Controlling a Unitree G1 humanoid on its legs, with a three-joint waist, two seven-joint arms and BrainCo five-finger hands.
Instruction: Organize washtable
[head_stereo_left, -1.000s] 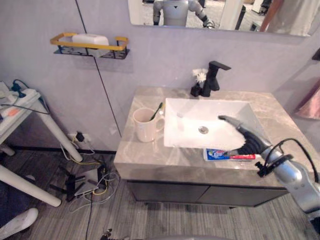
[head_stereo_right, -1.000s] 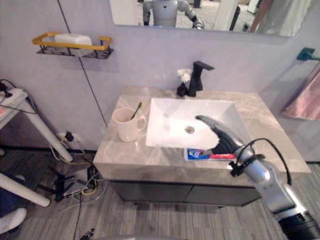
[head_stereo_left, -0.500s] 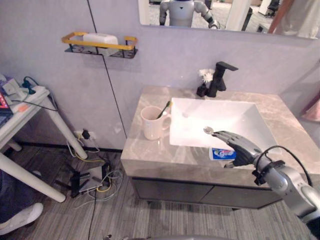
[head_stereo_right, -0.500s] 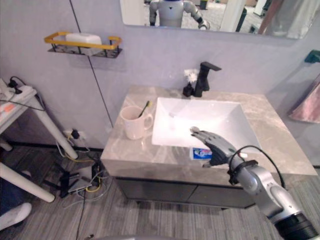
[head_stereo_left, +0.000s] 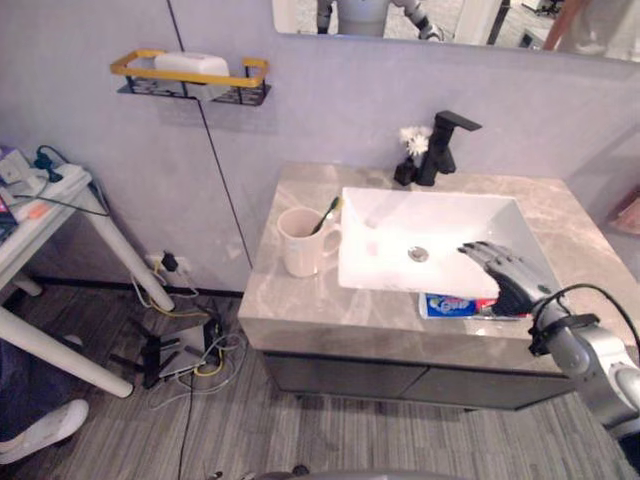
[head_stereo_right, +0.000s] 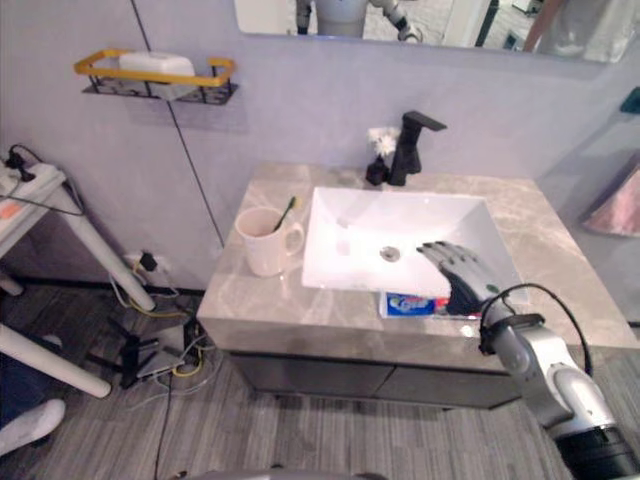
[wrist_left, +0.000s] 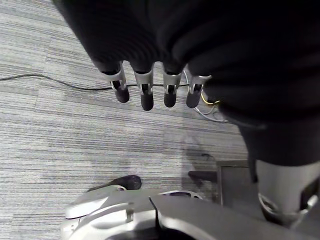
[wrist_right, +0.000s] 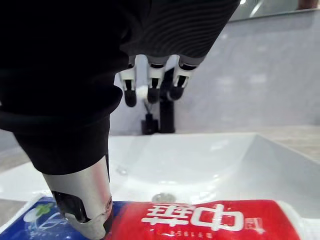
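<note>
A red, white and blue toothpaste tube (head_stereo_left: 452, 305) lies on the grey marble countertop (head_stereo_left: 300, 300), along the front rim of the white sink (head_stereo_left: 375, 265). My right hand (head_stereo_left: 505, 275) hovers over the tube's right half, open, fingers straight and pointing toward the basin. In the right wrist view the thumb (wrist_right: 82, 200) sits at the blue end of the tube (wrist_right: 200, 217); the fingers (wrist_right: 152, 85) stay clear above it. A cream mug (head_stereo_left: 300, 243) holding a green toothbrush (head_stereo_left: 326, 213) stands left of the sink. My left hand (wrist_left: 145, 90) hangs open above the floor.
A black faucet (head_stereo_left: 442, 146) and a small white flower (head_stereo_left: 411, 139) stand behind the basin. A yellow-railed wall shelf (head_stereo_left: 190, 75) holds a white bar. A white table (head_stereo_left: 45, 205) stands at the left, and cables (head_stereo_left: 190, 350) lie on the floor. A pink towel (head_stereo_right: 612, 205) hangs at right.
The camera has shifted. My right hand has slid toward the tube's right end, uncovering more of it. The tube and the mug have stayed in place.
</note>
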